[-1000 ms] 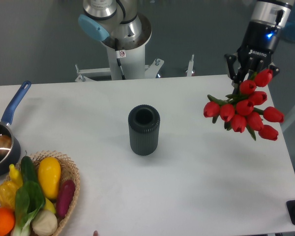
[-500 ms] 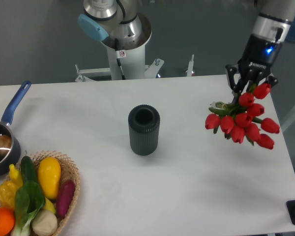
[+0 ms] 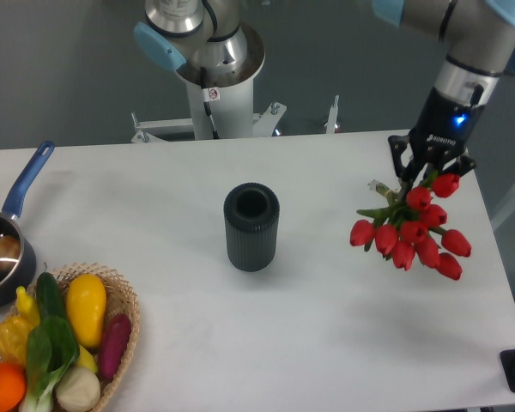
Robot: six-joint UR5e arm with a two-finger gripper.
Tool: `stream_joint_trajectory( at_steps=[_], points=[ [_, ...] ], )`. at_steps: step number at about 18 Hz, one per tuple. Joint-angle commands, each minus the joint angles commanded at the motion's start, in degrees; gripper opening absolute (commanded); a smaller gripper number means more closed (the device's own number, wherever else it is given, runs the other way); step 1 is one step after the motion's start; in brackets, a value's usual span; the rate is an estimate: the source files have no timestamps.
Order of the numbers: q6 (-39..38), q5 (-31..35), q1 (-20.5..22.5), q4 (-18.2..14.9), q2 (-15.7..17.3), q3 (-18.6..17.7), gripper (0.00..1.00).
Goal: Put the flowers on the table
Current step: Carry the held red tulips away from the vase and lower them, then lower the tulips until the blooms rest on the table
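Tulips (image 3: 410, 233) hang from my arm's black fingers (image 3: 428, 172), which are pinched tight around the thin pale stems at the far right of the table (image 3: 326, 326). From my remote seat I see glossy red buds, plump and oval, fanning downward and toward the front over the matte white surface, green leaves tucked among them; whether they touch it I cannot tell. Well to their left stands a dark ribbed cylindrical vase (image 3: 251, 227), open at the top. A woven wicker basket (image 3: 124, 296) of smooth plastic-looking vegetables and a blue-handled saucepan (image 3: 9, 249) sit at the left edge.
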Motion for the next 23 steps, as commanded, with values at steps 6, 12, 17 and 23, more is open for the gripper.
stream_joint_trajectory(
  at_steps=[6,12,17,23],
  points=[
    [0.8,7.9,-3.6,0.0,-1.0,0.2,0.28],
    [0.8,11.5,-3.9,0.0,-1.3,-0.2,0.28],
    [0.8,13.0,-4.8,0.1,-2.1,-0.4,0.3],
    [0.8,18.4,-7.0,0.4,-3.8,-0.5,0.31]
  ],
)
